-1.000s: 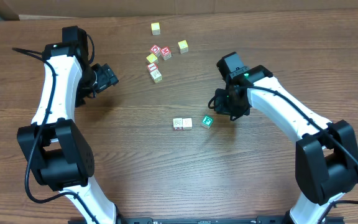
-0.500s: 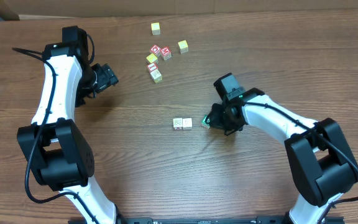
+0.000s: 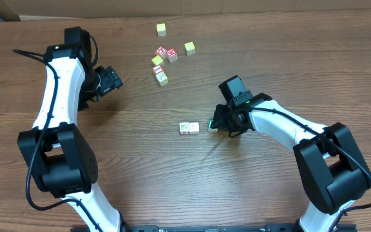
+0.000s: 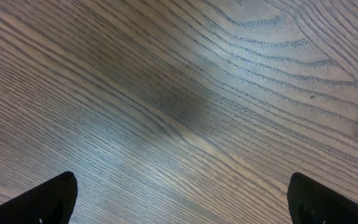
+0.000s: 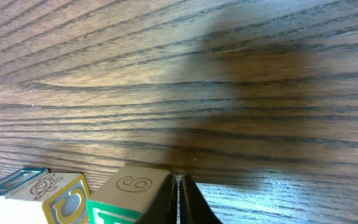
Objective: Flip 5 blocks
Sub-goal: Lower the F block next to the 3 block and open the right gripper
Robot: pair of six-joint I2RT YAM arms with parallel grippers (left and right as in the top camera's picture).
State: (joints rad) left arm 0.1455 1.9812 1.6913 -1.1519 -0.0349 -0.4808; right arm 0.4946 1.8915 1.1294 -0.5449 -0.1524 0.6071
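Just right of centre, my right gripper (image 3: 220, 123) has slid left and pressed its fingers together beside the green block (image 3: 212, 125), nudging it toward the pale pair (image 3: 189, 127), so I judge this push barely begun, while my left gripper (image 3: 113, 80) hangs spread at far left.

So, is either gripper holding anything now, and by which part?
Nothing is held. The right gripper is shut empty beside the green block; the left gripper is open over the table.
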